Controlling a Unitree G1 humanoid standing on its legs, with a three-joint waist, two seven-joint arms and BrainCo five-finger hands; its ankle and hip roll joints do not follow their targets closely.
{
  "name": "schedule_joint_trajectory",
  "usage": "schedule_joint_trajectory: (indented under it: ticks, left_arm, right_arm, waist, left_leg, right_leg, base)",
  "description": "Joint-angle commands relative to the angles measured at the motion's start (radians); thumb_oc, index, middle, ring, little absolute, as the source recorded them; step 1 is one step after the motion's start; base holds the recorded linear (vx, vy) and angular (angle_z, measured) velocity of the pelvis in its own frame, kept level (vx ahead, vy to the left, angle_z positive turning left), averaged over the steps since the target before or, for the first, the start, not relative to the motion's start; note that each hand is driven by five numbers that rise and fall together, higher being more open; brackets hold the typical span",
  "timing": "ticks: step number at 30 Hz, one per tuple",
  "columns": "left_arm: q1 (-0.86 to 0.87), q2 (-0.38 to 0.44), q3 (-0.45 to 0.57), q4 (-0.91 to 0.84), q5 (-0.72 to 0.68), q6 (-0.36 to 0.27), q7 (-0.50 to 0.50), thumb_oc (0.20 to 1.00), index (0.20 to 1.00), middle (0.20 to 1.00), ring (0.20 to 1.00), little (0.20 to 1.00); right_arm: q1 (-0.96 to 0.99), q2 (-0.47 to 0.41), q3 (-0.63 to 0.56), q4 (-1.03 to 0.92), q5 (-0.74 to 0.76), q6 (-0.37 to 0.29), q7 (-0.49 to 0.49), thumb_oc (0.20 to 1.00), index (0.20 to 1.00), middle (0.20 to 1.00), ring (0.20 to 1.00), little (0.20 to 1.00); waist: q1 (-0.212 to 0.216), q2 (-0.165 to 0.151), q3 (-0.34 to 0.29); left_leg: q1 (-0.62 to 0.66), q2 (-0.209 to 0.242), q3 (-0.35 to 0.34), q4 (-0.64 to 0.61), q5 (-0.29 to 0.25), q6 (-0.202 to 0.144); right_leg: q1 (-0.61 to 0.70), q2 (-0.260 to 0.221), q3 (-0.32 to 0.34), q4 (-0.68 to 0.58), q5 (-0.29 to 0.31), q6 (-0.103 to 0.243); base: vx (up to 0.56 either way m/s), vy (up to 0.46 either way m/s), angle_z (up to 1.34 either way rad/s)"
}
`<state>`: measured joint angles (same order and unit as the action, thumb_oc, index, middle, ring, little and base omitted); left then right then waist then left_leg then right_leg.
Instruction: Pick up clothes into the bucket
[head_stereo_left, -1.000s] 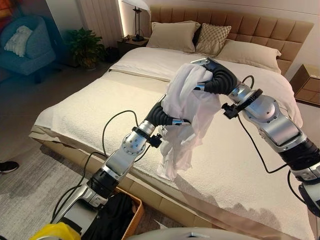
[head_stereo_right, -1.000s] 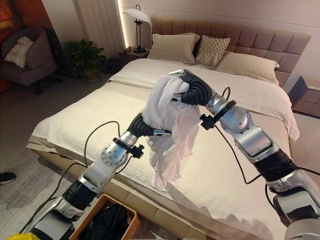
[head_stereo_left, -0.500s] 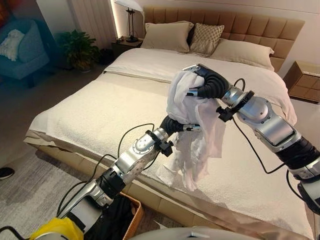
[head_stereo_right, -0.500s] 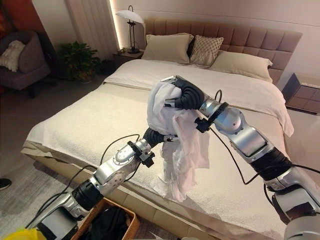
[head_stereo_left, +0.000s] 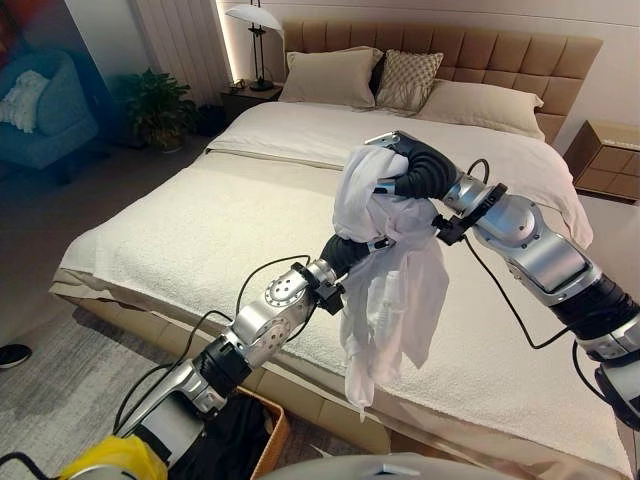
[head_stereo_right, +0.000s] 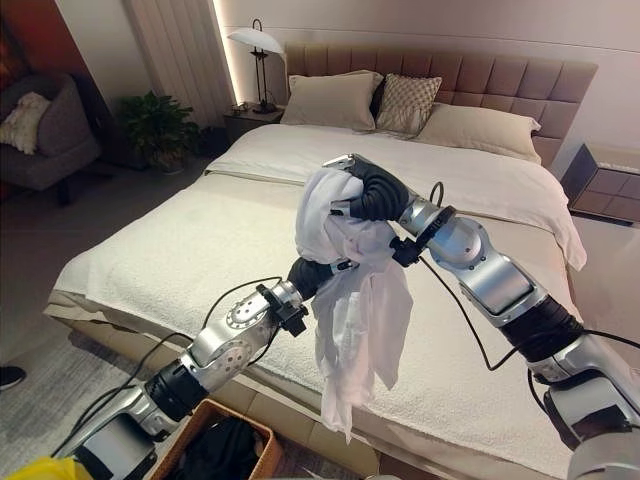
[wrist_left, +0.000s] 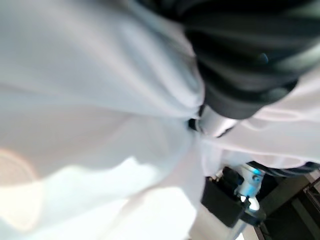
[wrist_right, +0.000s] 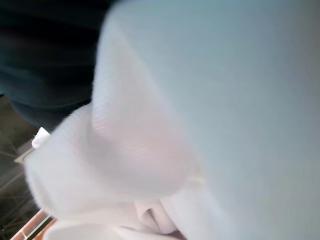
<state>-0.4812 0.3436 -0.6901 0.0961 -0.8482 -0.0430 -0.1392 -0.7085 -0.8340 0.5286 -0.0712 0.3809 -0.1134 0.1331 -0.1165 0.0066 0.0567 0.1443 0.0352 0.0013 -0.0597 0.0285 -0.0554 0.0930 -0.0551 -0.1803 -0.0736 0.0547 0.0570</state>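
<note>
Held up, white garment (head_stereo_left: 385, 290) over both hands, grips hidden, basket (head_stereo_right: 215, 445) below.

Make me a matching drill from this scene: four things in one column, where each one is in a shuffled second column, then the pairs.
Things:
1. white garment
2. basket
3. lamp
4. patterned pillow

Places:
A. on the floor by the bed's near edge
B. at the headboard, between plain pillows
C. hanging above the bed from the two hands
D. on the nightstand by the curtain

Pairs: 1-C, 2-A, 3-D, 4-B
</note>
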Motion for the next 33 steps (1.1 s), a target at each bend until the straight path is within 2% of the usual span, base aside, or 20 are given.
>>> schedule_joint_trajectory:
  ticks: [1, 3, 4, 5, 6, 27, 33]
  left_arm:
    - [-0.010, -0.028, -0.026, 0.040, -0.031, -0.007, -0.030, 0.200, 0.200, 0.200, 0.200, 0.200]
    - [0.002, -0.038, -0.014, 0.043, -0.041, -0.007, -0.028, 0.200, 0.200, 0.200, 0.200, 0.200]
    - [0.006, -0.039, -0.010, 0.043, -0.044, -0.007, -0.027, 0.200, 0.200, 0.200, 0.200, 0.200]
    - [0.009, -0.039, -0.005, 0.043, -0.042, -0.008, -0.025, 0.200, 0.200, 0.200, 0.200, 0.200]
    - [0.009, -0.039, -0.005, 0.043, -0.042, -0.008, -0.025, 0.200, 0.200, 0.200, 0.200, 0.200]
    - [0.025, -0.050, 0.017, 0.046, -0.033, -0.008, -0.023, 0.200, 0.200, 0.200, 0.200, 0.200]
    - [0.052, -0.036, 0.050, 0.043, -0.029, -0.015, -0.019, 0.200, 0.200, 0.200, 0.200, 0.200]
  right_arm:
    - [-0.092, 0.057, -0.057, -0.002, -0.004, -0.056, -0.045, 0.200, 0.200, 0.200, 0.200, 0.200]
    - [-0.082, 0.064, -0.063, 0.001, -0.013, -0.057, -0.046, 0.213, 0.213, 0.213, 0.213, 0.213]
    - [-0.079, 0.065, -0.066, 0.000, -0.018, -0.058, -0.047, 0.479, 0.479, 0.479, 0.479, 0.479]
    - [-0.075, 0.066, -0.070, -0.001, -0.025, -0.058, -0.050, 0.551, 0.551, 0.551, 0.551, 0.551]
    - [-0.075, 0.066, -0.070, -0.001, -0.025, -0.058, -0.050, 1.000, 1.000, 1.000, 1.000, 1.000]
    - [-0.052, 0.090, -0.093, 0.005, -0.055, -0.054, -0.048, 1.000, 1.000, 1.000, 1.000, 1.000]
    - [-0.032, 0.067, -0.110, 0.005, -0.066, -0.051, -0.047, 1.000, 1.000, 1.000, 1.000, 1.000]
  waist:
    - [0.021, -0.067, -0.033]
    - [0.023, -0.067, -0.032]
    - [0.023, -0.066, -0.032]
    - [0.023, -0.066, -0.032]
    - [0.023, -0.066, -0.032]
    - [0.025, -0.065, -0.029]
    - [0.027, -0.066, -0.026]
  left_leg:
    - [-0.049, -0.014, -0.020, 0.081, -0.083, -0.006]
    - [-0.049, -0.014, -0.020, 0.082, -0.083, -0.005]
    - [-0.049, -0.015, -0.020, 0.082, -0.083, -0.004]
    - [-0.049, -0.014, -0.021, 0.082, -0.084, -0.004]
    - [-0.049, -0.014, -0.021, 0.082, -0.084, -0.004]
    - [-0.049, -0.015, -0.025, 0.085, -0.087, -0.001]
    - [-0.050, -0.015, -0.023, 0.086, -0.087, -0.002]
  right_leg:
    - [0.018, -0.085, 0.048, 0.077, -0.087, 0.082]
    - [0.018, -0.085, 0.048, 0.077, -0.087, 0.081]
    - [0.018, -0.085, 0.048, 0.077, -0.087, 0.081]
    - [0.018, -0.085, 0.049, 0.076, -0.087, 0.081]
    - [0.018, -0.085, 0.049, 0.076, -0.087, 0.081]
    - [0.018, -0.086, 0.052, 0.079, -0.090, 0.080]
    - [0.017, -0.084, 0.054, 0.079, -0.090, 0.079]
  base:
    - [0.00, 0.000, 0.00]
    - [0.00, 0.000, 0.00]
    - [0.00, 0.000, 0.00]
    - [0.00, 0.000, 0.00]
    - [0.00, 0.000, 0.00]
    - [0.00, 0.000, 0.00]
    - [0.00, 0.000, 0.00]
